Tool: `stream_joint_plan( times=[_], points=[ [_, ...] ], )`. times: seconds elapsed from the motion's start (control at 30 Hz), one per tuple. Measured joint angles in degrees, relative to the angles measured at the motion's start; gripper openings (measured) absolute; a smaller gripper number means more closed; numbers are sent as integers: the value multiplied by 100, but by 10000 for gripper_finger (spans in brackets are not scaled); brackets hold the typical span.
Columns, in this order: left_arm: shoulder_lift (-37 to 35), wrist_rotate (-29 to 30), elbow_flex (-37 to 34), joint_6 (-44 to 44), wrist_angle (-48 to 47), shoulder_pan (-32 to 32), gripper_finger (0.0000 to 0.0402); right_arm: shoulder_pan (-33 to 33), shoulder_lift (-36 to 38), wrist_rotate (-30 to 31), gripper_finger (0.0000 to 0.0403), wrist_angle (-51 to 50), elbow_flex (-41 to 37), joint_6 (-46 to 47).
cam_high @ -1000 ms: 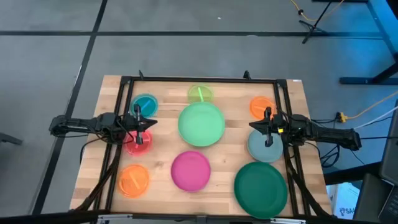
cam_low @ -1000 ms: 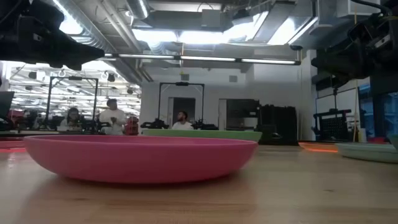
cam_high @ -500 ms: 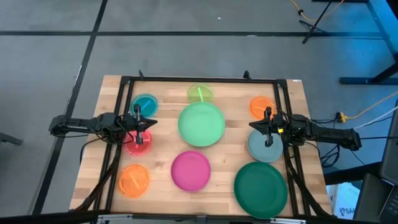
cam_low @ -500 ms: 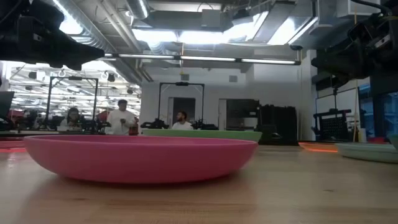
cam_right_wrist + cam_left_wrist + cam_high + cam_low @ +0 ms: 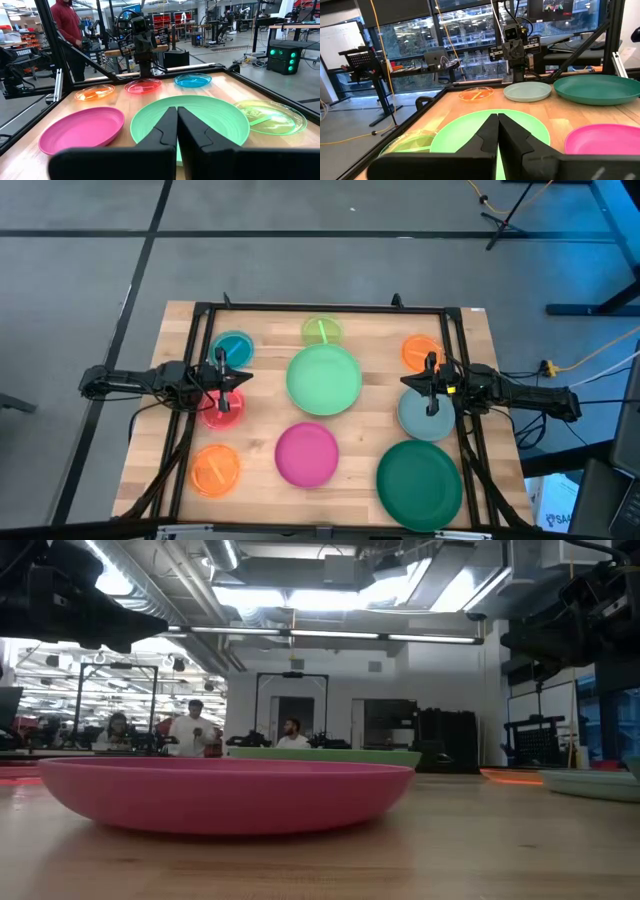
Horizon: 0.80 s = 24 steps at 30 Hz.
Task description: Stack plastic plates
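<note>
Nothing stacked yet: I see all nine plates lying separate on the table (image 5: 470, 330). Largest first: dark green plate (image 5: 419, 483) lower right, light green plate (image 5: 324, 379) centre, magenta plate (image 5: 307, 453) below it, grey-teal plate (image 5: 424, 418) under my right gripper (image 5: 431, 386), red plate (image 5: 221, 411) under my left gripper (image 5: 222, 381). Both jaws closed, empty. Risk: thin low rims, closed jaws could slide or skid plates. Versus earlier frames, arms unmoved; a background person shifted.

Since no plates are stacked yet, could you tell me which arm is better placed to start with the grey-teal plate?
Right, probably: the right gripper, shut, hangs over the grey-teal plate. The left gripper, also shut, is across the table above the red plate.
</note>
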State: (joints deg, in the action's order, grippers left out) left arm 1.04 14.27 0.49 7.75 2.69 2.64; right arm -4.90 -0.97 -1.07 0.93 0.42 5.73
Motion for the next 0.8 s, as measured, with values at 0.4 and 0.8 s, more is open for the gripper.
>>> stream_joint_plan(
  times=[0.4,0.8],
  points=[
    [2,-45,2,-614,249,2,4,-1,-2,-1,5,0,1,1],
    [33,-27,4,-1364,1456,0,4,0,-2,-1,5,28,-1,-1]
  ],
)
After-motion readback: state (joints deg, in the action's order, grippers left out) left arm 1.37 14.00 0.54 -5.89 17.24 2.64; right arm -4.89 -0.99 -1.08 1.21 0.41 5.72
